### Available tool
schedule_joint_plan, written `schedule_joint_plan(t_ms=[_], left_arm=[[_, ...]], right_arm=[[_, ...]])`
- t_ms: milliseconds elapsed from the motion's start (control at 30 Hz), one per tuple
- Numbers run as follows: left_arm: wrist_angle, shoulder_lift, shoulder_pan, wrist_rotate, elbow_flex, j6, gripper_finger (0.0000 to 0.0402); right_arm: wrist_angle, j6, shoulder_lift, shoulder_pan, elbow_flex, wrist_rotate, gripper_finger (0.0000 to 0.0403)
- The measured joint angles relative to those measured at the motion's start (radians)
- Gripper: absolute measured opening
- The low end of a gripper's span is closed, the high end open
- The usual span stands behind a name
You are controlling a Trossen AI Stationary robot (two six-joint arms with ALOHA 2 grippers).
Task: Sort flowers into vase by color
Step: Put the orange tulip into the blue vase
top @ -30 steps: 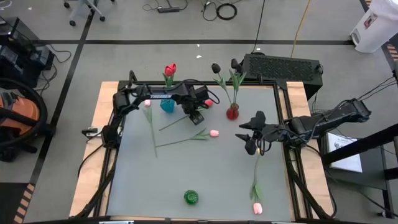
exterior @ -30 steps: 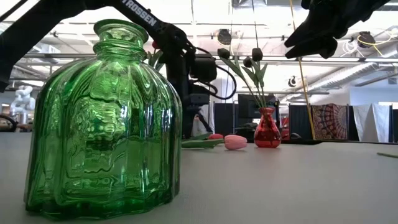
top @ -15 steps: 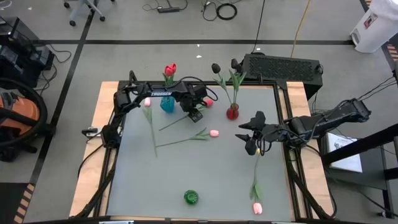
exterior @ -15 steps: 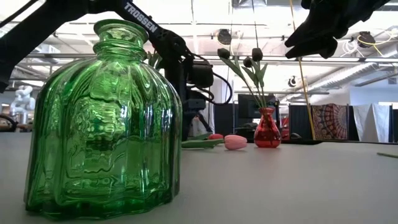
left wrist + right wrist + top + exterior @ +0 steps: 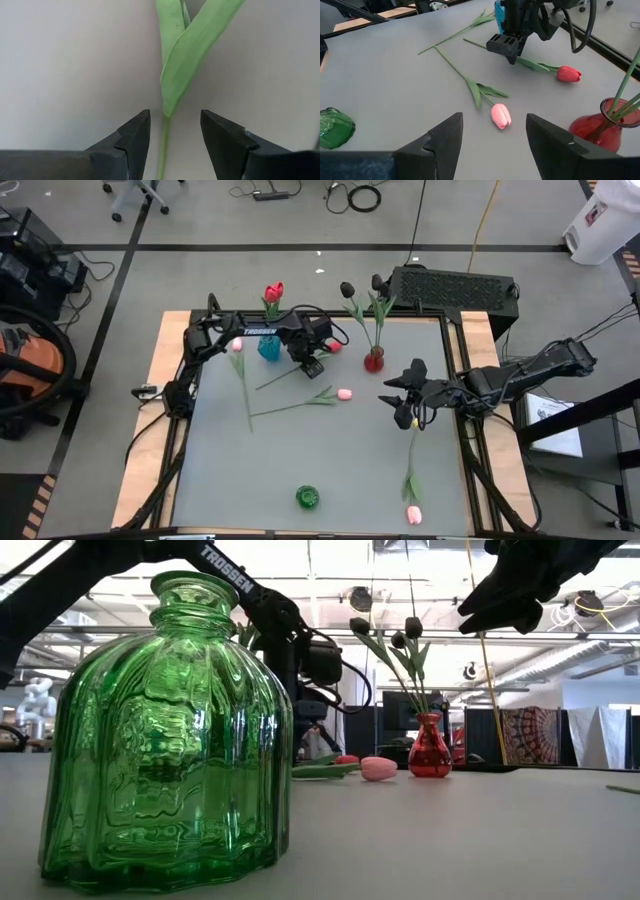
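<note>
Between the open jaws of the left gripper lies the thin green stem of a red artificial tulip, ungripped. The right gripper hovers open above a loose pink tulip. I judge sorting partly done: black tulips stand in the red glass vase, several stems remain flat.

In the left wrist view the green tulip stem and leaf run past the frame's edges, its flower head unseen, while in the low view the big ribbed green glass vase blocks the left part of the table behind it.
</note>
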Motion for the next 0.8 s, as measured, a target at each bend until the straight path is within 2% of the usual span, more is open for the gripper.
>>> schedule_joint_plan(t_ms=[233,567,800], left_arm=[[-0.015,0.0,-0.005,-0.008,0.0,-0.004,0.0176],[-0.036,0.0,-0.008,0.0,0.0,-0.007,0.0114],[-0.035,0.0,-0.035,0.005,0.0,-0.007,0.0088]], right_arm=[[0.0,0.0,0.0,0.0,0.0,0.0,0.021],[0.0,0.0,0.0,0.0,0.0,0.0,0.021],[0.0,0.0,0.0,0.0,0.0,0.0,0.021]])
